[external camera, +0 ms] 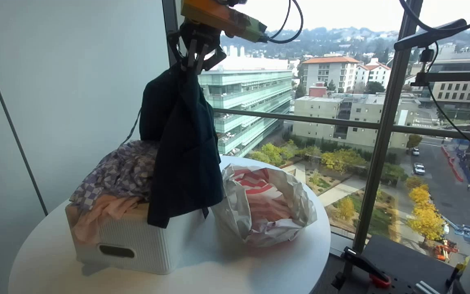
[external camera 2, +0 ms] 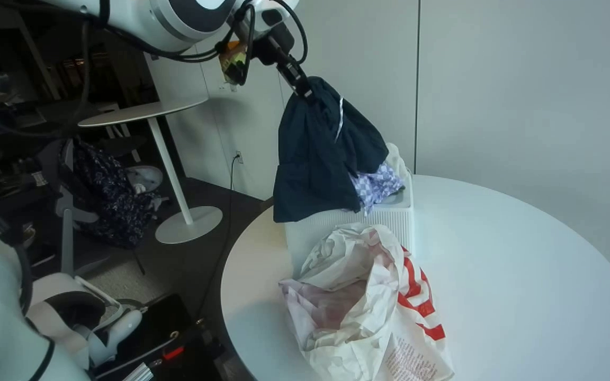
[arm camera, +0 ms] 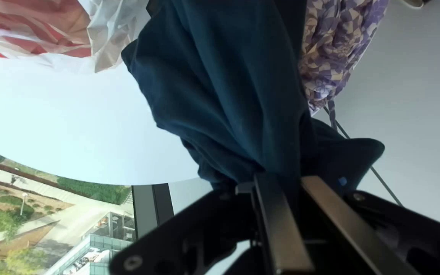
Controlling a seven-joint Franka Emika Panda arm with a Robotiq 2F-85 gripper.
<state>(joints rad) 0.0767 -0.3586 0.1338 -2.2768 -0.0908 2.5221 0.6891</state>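
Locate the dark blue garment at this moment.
In an exterior view, left of centre, the dark blue garment hangs from the gripper, partly hiding the white bin, with the paper bag to its right.

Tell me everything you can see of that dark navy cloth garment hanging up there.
The dark navy cloth garment looks plain, soft and matte; its exact type is hard to tell. The black two-fingered metal pincer is closed on its upper part, and the rest hangs in loose, uneven folds. A thin white strip, perhaps a drawstring, shows near its top. In both exterior views the garment partly hides a white ribbed rectangular box and crumpled purple-and-white checked cloth; contact is unclear.
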